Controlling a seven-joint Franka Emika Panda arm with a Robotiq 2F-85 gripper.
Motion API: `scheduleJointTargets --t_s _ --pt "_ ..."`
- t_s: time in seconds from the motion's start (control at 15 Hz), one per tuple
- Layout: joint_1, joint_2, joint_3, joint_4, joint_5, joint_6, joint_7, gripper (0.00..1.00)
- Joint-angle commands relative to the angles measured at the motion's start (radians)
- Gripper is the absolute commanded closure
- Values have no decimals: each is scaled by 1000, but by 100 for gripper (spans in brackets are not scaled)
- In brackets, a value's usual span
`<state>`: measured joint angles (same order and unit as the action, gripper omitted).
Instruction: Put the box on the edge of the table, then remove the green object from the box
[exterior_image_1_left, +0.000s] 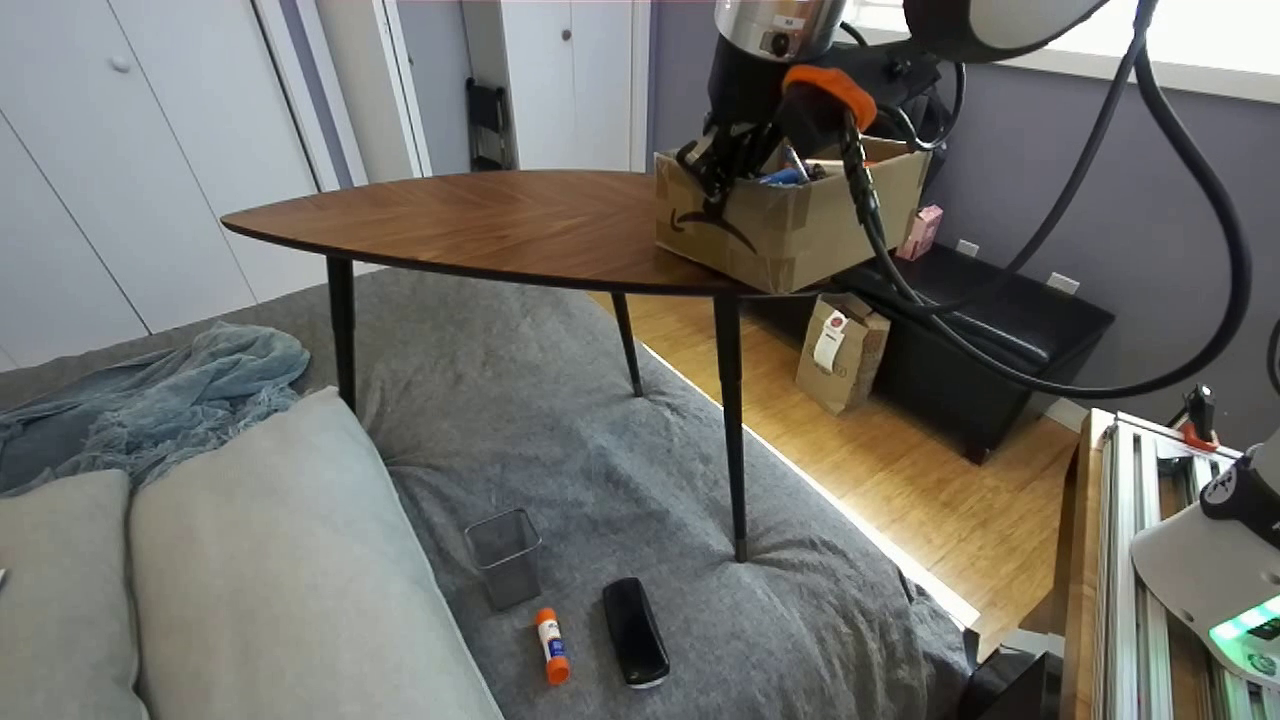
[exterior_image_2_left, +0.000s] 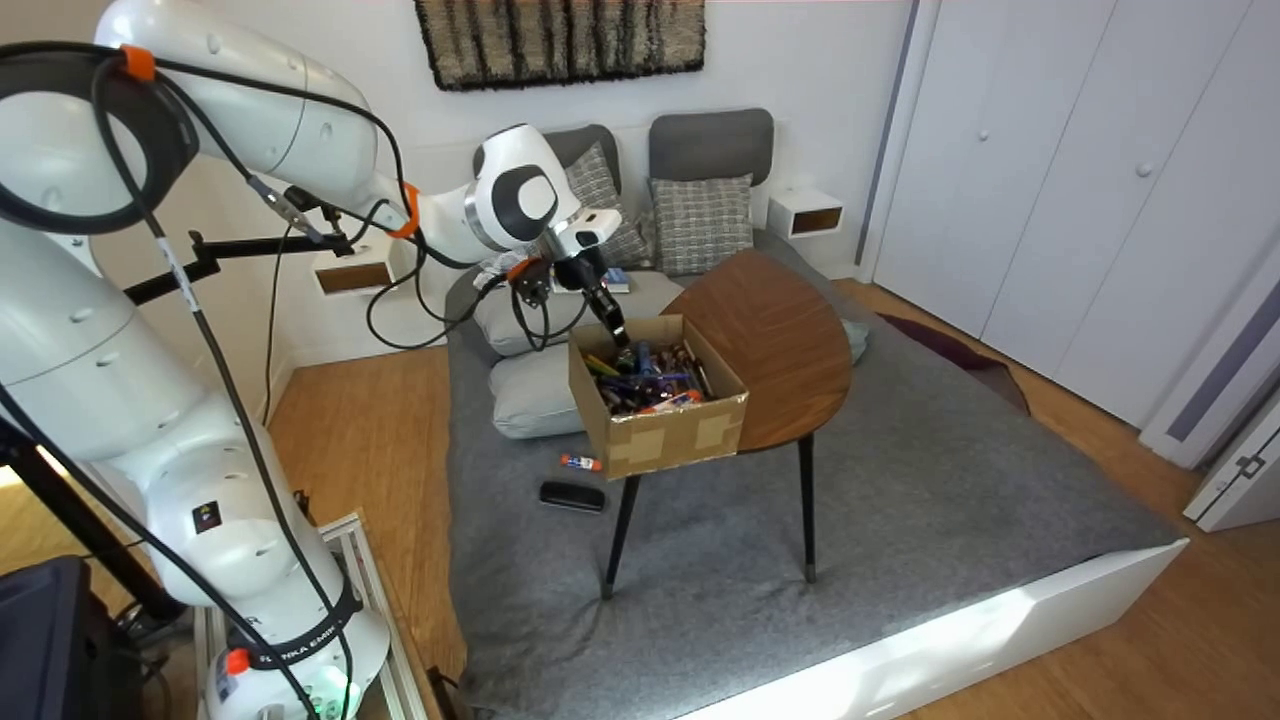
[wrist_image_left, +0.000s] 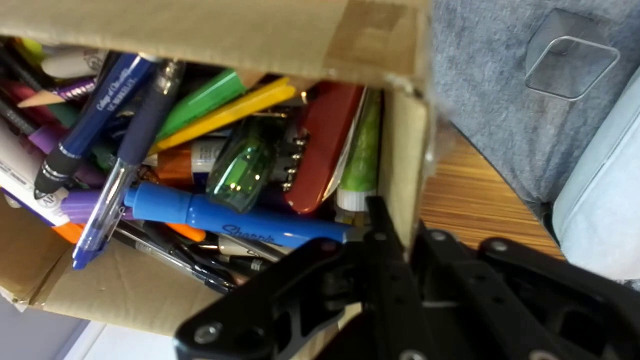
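The tan open-topped box (exterior_image_1_left: 790, 240) stands at an end of the dark brown table (exterior_image_1_left: 480, 220), partly over its edge. In an exterior view its pens and small items show (exterior_image_2_left: 655, 378). In the wrist view, a green tube with a white cap (wrist_image_left: 364, 155) lies along the box wall. A clear green item (wrist_image_left: 242, 175) and a green flat stick (wrist_image_left: 205, 102) lie further in. I cannot tell which is the green object. My gripper (wrist_image_left: 397, 215) straddles the box wall, one finger inside and one outside, close against it. The outer fingertip is partly hidden.
The table stands on a grey bed (exterior_image_1_left: 480, 380). A mesh cup (exterior_image_1_left: 505, 560), a glue stick (exterior_image_1_left: 552, 648) and a black case (exterior_image_1_left: 636, 632) lie below it. Pillows (exterior_image_1_left: 280, 560) are beside them. A smaller brown cardboard box (exterior_image_1_left: 842, 355) and a black chest (exterior_image_1_left: 960, 330) are on the floor.
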<state>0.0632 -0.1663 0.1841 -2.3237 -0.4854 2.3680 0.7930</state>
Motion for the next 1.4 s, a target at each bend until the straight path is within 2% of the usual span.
scheduleJointTargets --t_s 0.0,0.2,0.27,0.33,0.53,0.67,0.73,0.87,1.0,1.2,1.33 --pt "-24 -19 8 12 -94 -5 41 98" --pt "-27 -9 4 19 -115 8 46 98" --pt "-28 -4 3 22 -120 12 48 79" --pt "-28 1 2 24 -123 21 47 66" --pt "-27 3 -3 42 -146 59 41 50" --pt "-27 2 -4 60 -154 75 38 31" --pt "-26 0 -4 68 -152 74 36 26" --pt "-13 -11 -8 76 -93 46 -6 11" --pt "9 -40 -19 70 43 15 -96 0" --pt "19 -118 -23 40 220 -59 -198 0" --pt "7 -172 -19 29 286 -152 -189 0"
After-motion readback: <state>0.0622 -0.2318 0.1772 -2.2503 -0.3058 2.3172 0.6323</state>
